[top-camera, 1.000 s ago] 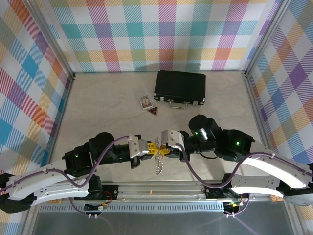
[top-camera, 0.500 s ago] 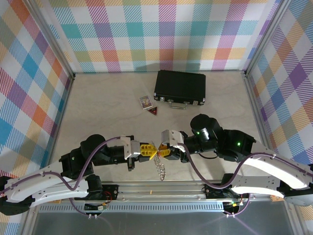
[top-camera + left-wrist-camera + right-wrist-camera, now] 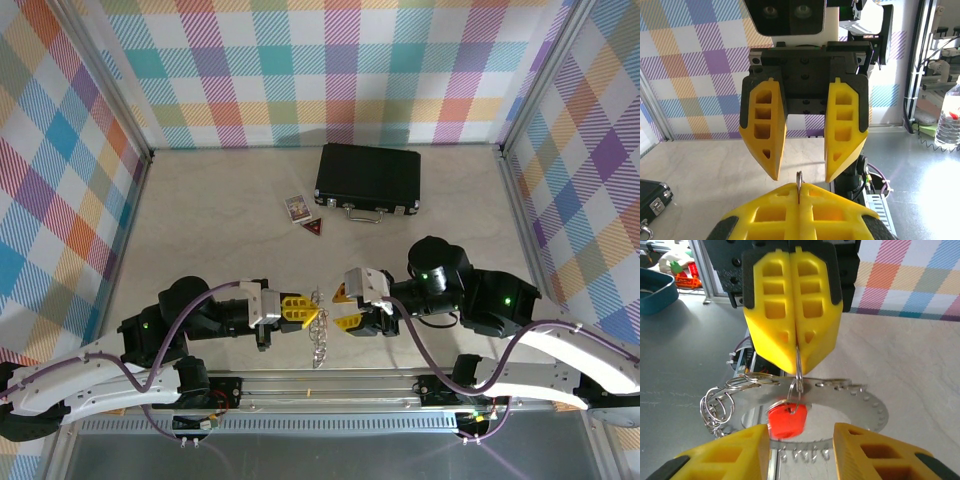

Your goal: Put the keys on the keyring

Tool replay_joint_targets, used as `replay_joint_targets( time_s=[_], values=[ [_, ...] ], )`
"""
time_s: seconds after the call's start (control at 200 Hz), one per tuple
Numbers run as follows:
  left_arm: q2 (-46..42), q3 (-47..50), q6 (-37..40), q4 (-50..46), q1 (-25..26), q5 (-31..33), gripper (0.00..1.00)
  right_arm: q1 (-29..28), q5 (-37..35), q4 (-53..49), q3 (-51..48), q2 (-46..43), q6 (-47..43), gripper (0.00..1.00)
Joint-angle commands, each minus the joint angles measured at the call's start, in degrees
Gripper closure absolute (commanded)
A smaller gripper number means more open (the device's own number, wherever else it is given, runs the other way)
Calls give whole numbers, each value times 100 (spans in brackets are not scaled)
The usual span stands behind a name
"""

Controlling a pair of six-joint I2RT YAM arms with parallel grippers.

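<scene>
keyring [image 3: 870,405]: partly behind right tool [image 3: 800,430] | red key [image 3: 786,421]: blade hidden | black case [image 3: 651,196]: edge-cropped

1. Both arms reach high over the table from the near edge and bend inward, so the two grippers face each other tip to tip.
2. The left gripper [image 3: 308,312] has its yellow fingers [image 3: 771,315] pressed together, pinching a wire ring [image 3: 798,375] at their tips.
3. The right gripper [image 3: 341,308] stands with its jaws apart, holding nothing, near the left's tips but not touching them.
</scene>
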State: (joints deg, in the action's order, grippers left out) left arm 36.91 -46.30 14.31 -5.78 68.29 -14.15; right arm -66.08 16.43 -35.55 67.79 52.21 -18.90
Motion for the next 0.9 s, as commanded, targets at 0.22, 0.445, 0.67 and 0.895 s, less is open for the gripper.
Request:
replay_joint_targets(
  time_s=[0.22, 0.445, 0.67, 0.895],
  values=[
    [-43, -31, -110, 359, 9, -228, 100, -36, 546, 529, -85, 64, 123, 67],
    [-21, 6, -116, 369, 9, -272, 100, -36, 505, 516, -134, 188, 132, 81],
    [-96, 53, -129, 475, 9, -306, 100, -35, 373, 410, -149, 256, 71, 91],
    [-116, 46, -190, 586, 9, -463, 100, -29, 202, 371, -197, 315, 70, 98]
  ],
)
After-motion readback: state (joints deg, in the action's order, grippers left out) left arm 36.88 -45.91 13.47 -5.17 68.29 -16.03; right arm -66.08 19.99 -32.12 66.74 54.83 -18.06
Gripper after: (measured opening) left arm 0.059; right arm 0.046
